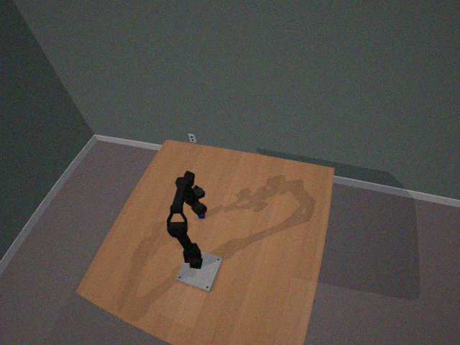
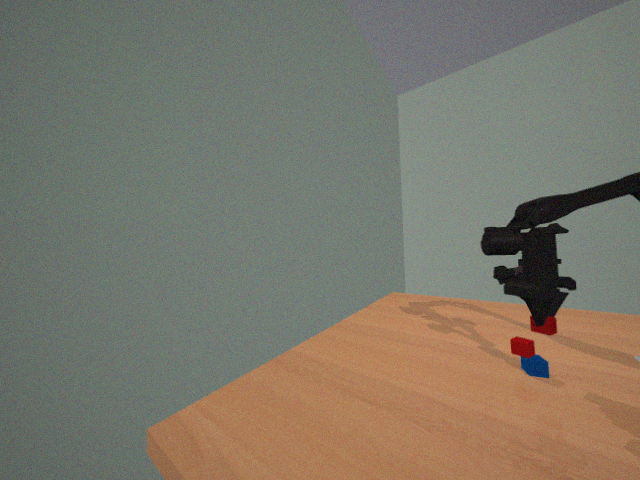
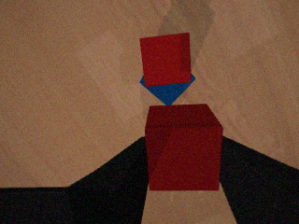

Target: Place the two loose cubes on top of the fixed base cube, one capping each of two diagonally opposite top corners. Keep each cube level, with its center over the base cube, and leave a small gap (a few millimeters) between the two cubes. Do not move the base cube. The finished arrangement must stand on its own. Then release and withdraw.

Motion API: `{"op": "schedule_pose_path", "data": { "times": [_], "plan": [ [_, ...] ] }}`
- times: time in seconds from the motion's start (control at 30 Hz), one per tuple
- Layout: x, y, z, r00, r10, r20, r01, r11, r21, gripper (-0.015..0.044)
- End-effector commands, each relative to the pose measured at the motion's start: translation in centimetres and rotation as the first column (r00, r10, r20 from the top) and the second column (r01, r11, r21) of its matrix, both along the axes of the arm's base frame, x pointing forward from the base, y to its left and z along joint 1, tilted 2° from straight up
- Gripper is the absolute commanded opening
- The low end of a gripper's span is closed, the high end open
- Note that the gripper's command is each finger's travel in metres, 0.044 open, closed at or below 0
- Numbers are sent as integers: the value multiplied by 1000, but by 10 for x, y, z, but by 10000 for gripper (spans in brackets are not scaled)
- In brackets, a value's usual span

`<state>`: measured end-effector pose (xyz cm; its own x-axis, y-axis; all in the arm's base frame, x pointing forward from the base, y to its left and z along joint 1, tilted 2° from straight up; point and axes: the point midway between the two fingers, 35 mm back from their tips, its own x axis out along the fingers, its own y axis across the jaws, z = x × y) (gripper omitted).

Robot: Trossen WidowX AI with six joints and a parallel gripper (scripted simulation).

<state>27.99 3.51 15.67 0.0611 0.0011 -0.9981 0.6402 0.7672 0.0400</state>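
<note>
Arm [image 1: 180, 198] [image 2: 584, 198] reaching out over the desk, bent at mid-length. Wrist [image 1: 188, 182] [image 2: 539, 258] folded down at the far end, jaws pointing down above the desk. Fingers [image 1: 199, 208] [image 2: 543, 304] part-way apart, clamped on a load, one each side in wrist view. Jaws loaded, not released.

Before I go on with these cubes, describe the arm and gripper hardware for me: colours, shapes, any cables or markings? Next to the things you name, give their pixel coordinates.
The jointed robot arm [image 1: 180, 196] [image 2: 578, 202] is matte black, with slim links and blocky joints. The black parallel-jaw gripper [image 2: 541, 321] [image 3: 180, 144] has wedge-shaped fingers tapering towards their tips. I can make out no cables or markings; the pictures are too dark and grainy to rule them out.
</note>
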Motion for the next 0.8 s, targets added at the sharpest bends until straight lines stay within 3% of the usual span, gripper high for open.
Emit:
{"op": "schedule_pose_path", "data": {
  "times": [0.0,0.4,0.77],
  "plan": [
    [2,4,0,999,34,3,-34,999,-6,105],
    [2,4,-30,999,36,3,-36,999,-6,105],
    [2,4,-31,999,36,3,-36,999,-6,105]
  ]
}}
